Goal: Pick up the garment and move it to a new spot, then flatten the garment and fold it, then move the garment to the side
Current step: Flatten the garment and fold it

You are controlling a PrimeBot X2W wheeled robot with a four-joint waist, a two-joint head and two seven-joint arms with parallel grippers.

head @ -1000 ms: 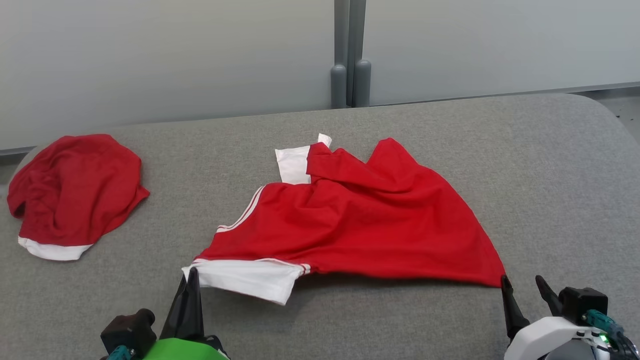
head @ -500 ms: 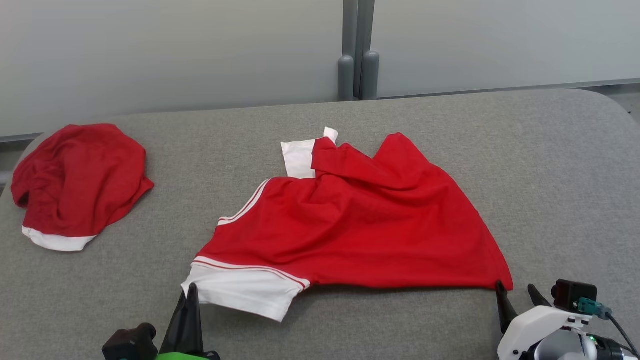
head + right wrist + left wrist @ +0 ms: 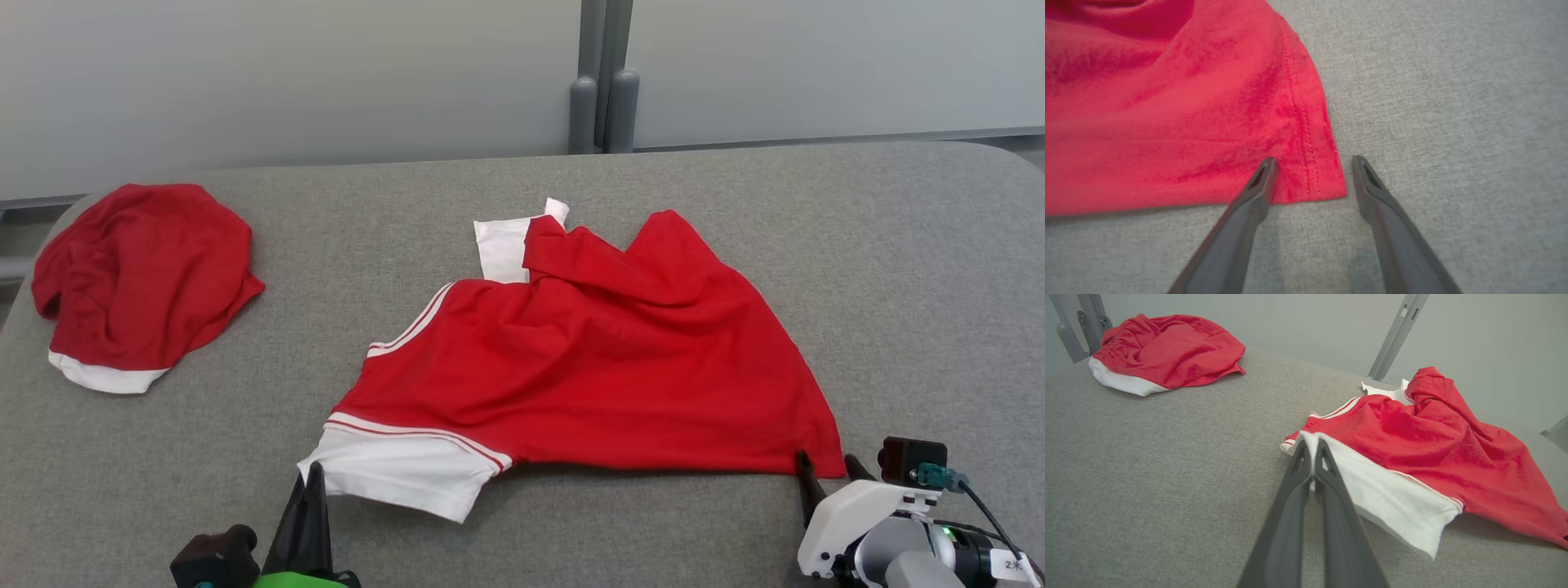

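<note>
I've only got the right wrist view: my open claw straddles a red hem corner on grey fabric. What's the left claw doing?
Observer: The left claw is shut on the near corner of the white sleeve.
Operator: Is the shirt lying flat?
Observer: No. The red shirt is wrinkled, and a fold at its far edge partly covers the other white sleeve.
Operator: Anything else on the table?
Observer: A second red garment lies bunched at the far left of the grey table, apart from the shirt.
</note>
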